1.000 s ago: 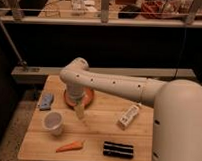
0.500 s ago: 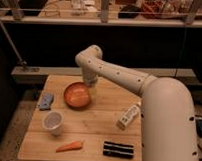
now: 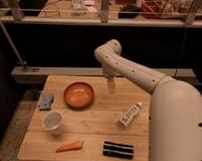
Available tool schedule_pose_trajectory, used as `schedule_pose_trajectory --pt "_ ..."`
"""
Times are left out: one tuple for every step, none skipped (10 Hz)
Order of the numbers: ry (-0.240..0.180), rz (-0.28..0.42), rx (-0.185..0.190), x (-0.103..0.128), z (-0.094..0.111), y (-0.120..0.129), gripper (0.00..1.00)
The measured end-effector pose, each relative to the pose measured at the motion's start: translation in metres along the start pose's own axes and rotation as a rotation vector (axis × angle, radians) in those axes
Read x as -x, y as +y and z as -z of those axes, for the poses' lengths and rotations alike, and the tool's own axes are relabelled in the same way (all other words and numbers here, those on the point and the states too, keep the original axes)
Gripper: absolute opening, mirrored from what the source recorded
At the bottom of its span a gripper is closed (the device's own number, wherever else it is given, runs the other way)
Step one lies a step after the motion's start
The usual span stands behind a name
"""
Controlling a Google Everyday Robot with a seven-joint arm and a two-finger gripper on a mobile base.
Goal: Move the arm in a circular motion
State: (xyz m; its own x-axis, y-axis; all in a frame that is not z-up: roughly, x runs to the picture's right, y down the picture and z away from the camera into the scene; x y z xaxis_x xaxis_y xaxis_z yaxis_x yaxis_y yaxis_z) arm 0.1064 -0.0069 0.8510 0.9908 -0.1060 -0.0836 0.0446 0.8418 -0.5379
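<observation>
My big white arm (image 3: 144,76) of thick rounded segments with small dark dots reaches from the lower right up and left over the wooden table (image 3: 98,120). It bends down at an elbow and ends in a narrow pale-yellowish gripper (image 3: 111,86). The gripper hangs above the back middle of the table, just right of the orange bowl (image 3: 78,94). It holds nothing that I can see.
On the table lie a blue cloth (image 3: 46,100) at the left, a white cup (image 3: 53,123), a carrot (image 3: 69,146), a black striped bar (image 3: 118,149) and a small white bottle (image 3: 129,115) lying on its side. A railing and dark windows stand behind.
The arm has swung from the left side of the table, over the bowl, to the right and farther back. The gripper now hangs right of the bowl. The objects have not moved.
</observation>
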Motion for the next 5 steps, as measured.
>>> schedule_pose_trajectory --pt "0.027 -0.048 -0.003 -0.025 0.002 0.011 0.80" --pt "0.052 -0.103 -0.007 -0.051 0.005 0.027 0.80" --pt "0.077 -0.168 -0.008 -0.080 0.009 0.051 0.80" --pt "0.089 -0.212 -0.009 -0.098 0.013 0.070 0.80" --pt "0.094 -0.269 -0.007 -0.118 0.020 0.097 0.80"
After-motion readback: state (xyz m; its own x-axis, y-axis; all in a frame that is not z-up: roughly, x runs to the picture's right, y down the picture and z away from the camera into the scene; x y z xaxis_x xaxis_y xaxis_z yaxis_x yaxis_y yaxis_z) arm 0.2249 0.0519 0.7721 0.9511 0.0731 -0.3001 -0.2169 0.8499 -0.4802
